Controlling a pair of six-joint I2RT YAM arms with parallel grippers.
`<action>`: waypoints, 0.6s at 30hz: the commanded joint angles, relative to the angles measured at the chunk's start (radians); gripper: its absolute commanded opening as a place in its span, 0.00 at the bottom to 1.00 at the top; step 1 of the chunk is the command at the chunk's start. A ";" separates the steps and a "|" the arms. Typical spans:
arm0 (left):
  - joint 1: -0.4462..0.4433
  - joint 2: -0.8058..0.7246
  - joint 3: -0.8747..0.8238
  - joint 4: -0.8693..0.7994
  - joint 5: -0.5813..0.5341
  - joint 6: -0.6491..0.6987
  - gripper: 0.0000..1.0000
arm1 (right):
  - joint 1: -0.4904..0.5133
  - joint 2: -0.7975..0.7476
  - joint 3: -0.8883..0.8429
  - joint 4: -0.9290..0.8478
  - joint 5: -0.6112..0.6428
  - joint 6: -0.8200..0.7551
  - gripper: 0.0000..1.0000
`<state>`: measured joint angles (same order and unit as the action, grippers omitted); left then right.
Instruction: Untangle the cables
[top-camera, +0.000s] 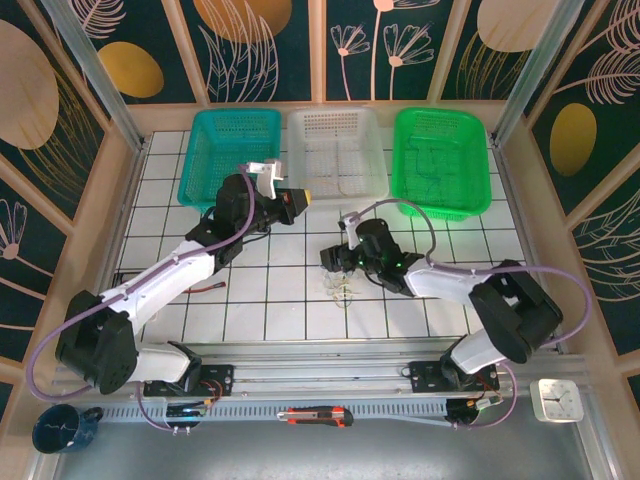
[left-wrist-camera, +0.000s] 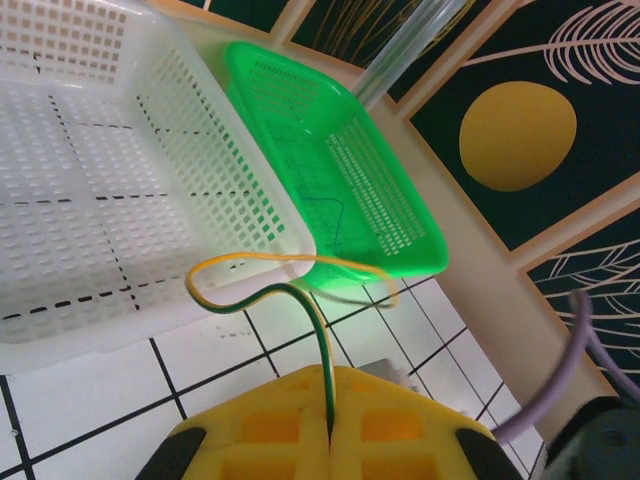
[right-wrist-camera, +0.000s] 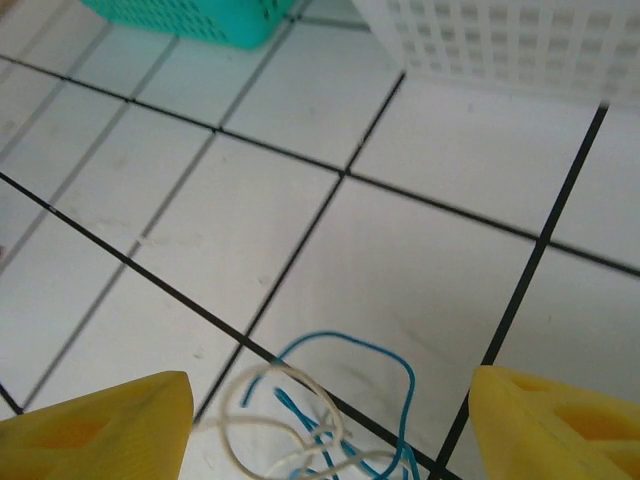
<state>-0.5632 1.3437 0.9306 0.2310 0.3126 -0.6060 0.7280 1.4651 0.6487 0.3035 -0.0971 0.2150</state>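
Cables: a blue cable (right-wrist-camera: 408, 385) and a white cable (right-wrist-camera: 240, 385) lie looped on the counter (right-wrist-camera: 400, 260) between my spread right fingers (right-wrist-camera: 100, 425); my left fingers (left-wrist-camera: 265, 425) pinch a green-yellow cable (left-wrist-camera: 322, 345).

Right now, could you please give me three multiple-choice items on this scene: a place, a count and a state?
1. The blue cable lies: A in a basket; B on the tiles below the open jaws of the right gripper; C on an arm.
2. How many baskets stand at the far edge: A two; B four; C three.
3. The jaws of the left gripper are: A shut on a yellow-green cable; B wide open; C shut on nothing.
Answers: B, it lies on tile; C, teal, white, green; A, the cable is pinched.
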 joint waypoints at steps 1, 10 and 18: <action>-0.005 -0.027 0.018 -0.004 -0.012 0.009 0.00 | 0.000 -0.076 0.021 -0.057 0.039 -0.014 0.73; -0.004 -0.023 0.057 -0.030 0.028 0.010 0.00 | -0.005 -0.271 -0.001 -0.115 0.143 -0.023 0.74; -0.006 -0.023 0.072 -0.004 0.086 -0.031 0.00 | -0.007 -0.330 0.050 -0.101 0.237 -0.066 0.80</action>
<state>-0.5632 1.3403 0.9783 0.2062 0.3561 -0.6125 0.7261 1.1435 0.6556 0.2070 0.0753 0.1848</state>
